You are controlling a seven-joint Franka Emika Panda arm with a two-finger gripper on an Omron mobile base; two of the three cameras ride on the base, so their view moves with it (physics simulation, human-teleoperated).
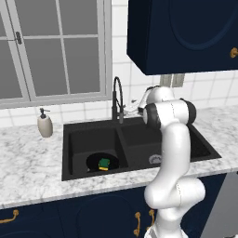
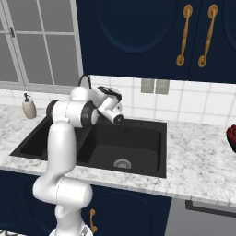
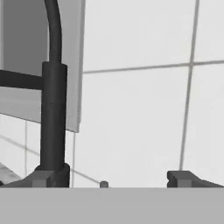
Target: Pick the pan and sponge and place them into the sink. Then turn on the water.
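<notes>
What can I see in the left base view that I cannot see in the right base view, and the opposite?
Left base view: the pan lies in the left basin with the sponge on it, and the faucet's full arch stands behind the sink.

Right base view: the full gold cabinet handles above, and something dark red at the right edge.

Both: the black sink, the soap dispenser, the window, the wall outlets, the marble counter, and no water running.
</notes>
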